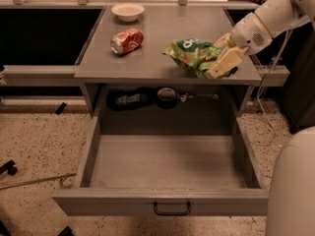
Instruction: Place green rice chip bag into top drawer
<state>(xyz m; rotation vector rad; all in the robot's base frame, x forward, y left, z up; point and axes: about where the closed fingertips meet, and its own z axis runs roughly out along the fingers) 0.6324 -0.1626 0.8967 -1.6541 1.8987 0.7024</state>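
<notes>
The green rice chip bag (189, 54) lies crinkled on the grey table top (147, 63), near its right front edge. My gripper (221, 53) comes in from the right on the white arm. Its cream fingers (224, 64) are closed on the bag's right end. The top drawer (162, 200) is pulled fully out below the table. Its grey floor shows bare, and the black handle (172, 209) is at the centre of the front panel.
A red-orange soda can (127, 41) lies on its side at the table's left. A small white bowl (127, 11) stands at the back. Dark items (167, 97) sit in the recess under the table top. Part of my white arm (293, 186) fills the lower right.
</notes>
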